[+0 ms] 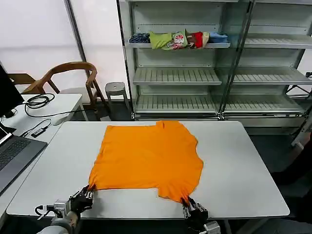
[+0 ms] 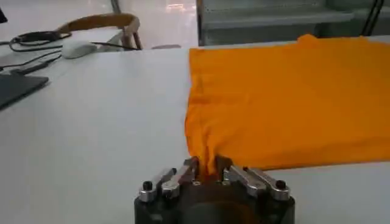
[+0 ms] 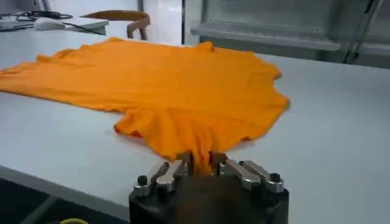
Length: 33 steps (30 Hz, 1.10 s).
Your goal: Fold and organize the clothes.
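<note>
The clothes are one bright orange T-shirt point(image 1: 148, 156) lying flat on the white table point(image 1: 243, 165), plain side up. At the table's near left edge my left gripper point(image 1: 87, 191) is shut on the shirt's near left corner; the left wrist view shows orange fabric point(image 2: 280, 97) pinched in that gripper point(image 2: 206, 165). My right gripper point(image 1: 187, 201) is shut on the near right corner of the shirt, at the near edge. In the right wrist view the cloth point(image 3: 164, 85) bunches into the gripper point(image 3: 200, 159).
A side table point(image 1: 53, 109) to the left holds a laptop point(image 1: 14, 156), cables and a mouse. A wooden chair point(image 1: 73, 73) and a stool point(image 1: 115, 89) stand behind. Grey shelves point(image 1: 195, 75) at the back carry a multicoloured bundle of garments point(image 1: 178, 40).
</note>
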Each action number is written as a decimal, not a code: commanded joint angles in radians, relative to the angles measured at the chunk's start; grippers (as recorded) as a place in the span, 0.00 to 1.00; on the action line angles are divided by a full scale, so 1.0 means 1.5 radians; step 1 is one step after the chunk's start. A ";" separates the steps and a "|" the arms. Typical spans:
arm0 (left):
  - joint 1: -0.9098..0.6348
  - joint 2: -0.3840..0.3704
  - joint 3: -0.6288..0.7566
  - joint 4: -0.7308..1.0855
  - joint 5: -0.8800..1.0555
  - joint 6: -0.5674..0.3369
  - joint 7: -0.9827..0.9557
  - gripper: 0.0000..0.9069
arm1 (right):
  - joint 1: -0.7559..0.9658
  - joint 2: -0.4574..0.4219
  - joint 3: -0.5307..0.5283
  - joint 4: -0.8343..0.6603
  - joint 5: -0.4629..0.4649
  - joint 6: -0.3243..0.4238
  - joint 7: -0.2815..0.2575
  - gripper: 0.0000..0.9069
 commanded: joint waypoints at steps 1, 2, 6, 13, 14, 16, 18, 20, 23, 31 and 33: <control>0.001 -0.003 0.002 -0.003 0.000 0.000 0.005 0.02 | -0.001 0.000 -0.001 -0.001 0.002 0.001 0.002 0.00; 0.000 -0.004 0.003 -0.004 0.000 -0.002 0.007 0.02 | 0.000 0.000 0.000 -0.001 0.002 0.004 0.000 0.00; -0.003 -0.004 0.003 -0.018 0.000 -0.007 0.008 0.02 | 0.003 0.001 0.008 0.003 -0.004 0.024 -0.013 0.00; -0.049 0.023 -0.002 -0.036 -0.039 -0.017 0.017 0.02 | 0.057 -0.006 0.048 0.027 0.029 0.026 -0.023 0.00; -0.061 0.029 -0.002 -0.032 -0.049 -0.018 0.017 0.02 | 0.068 -0.008 0.054 0.025 0.037 0.025 -0.026 0.00; -0.078 0.034 0.000 -0.024 -0.062 -0.017 0.019 0.02 | 0.085 -0.009 0.057 0.021 0.047 0.021 -0.027 0.00; -0.102 0.036 0.009 -0.004 -0.070 -0.020 0.024 0.02 | 0.108 -0.006 0.059 0.011 0.050 0.018 -0.029 0.00; -0.120 0.036 0.019 0.017 -0.079 -0.027 0.024 0.02 | 0.138 -0.002 0.055 -0.003 0.050 0.013 -0.031 0.00; -0.154 0.037 0.028 0.047 -0.097 -0.032 0.025 0.02 | 0.173 0.003 0.050 -0.021 0.050 0.002 -0.031 0.00; -0.229 0.044 0.043 0.121 -0.149 -0.050 0.026 0.02 | 0.249 0.009 0.028 -0.106 0.047 -0.010 -0.036 0.00; -0.243 0.045 0.047 0.139 -0.150 -0.055 0.030 0.02 | 0.261 0.012 0.022 -0.122 0.046 -0.009 -0.036 0.00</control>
